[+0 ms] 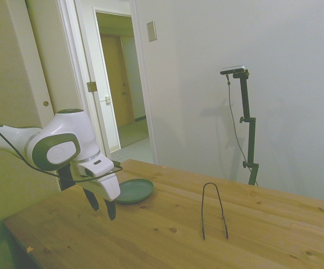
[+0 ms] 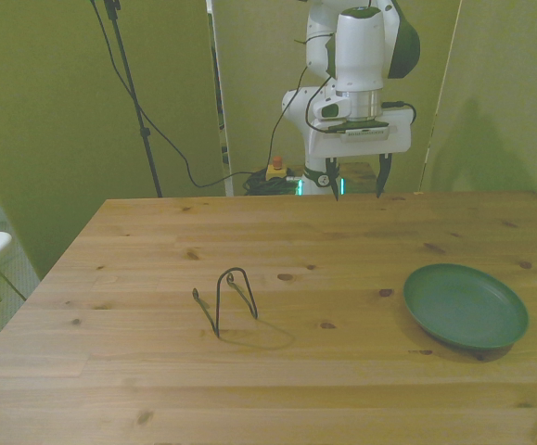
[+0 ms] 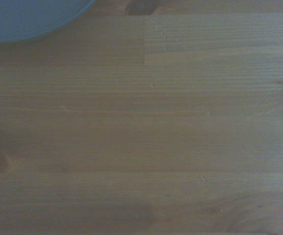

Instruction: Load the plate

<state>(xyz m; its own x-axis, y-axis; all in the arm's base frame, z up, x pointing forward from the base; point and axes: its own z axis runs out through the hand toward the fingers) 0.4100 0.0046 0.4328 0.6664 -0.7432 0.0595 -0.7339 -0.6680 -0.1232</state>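
The dark green plate lies flat on the wooden table at the front view's right, and it shows in the side view just behind the arm. A blurred edge of the plate fills one corner of the wrist view. My gripper hangs above the table's far edge, well back from the plate, open with nothing between its fingers. In the side view the gripper points down over the table near the plate.
A thin black wire U-shaped rack stands upright near the table's middle, seen in the side view too. Bare wood lies between rack and plate. An open doorway lies behind the table.
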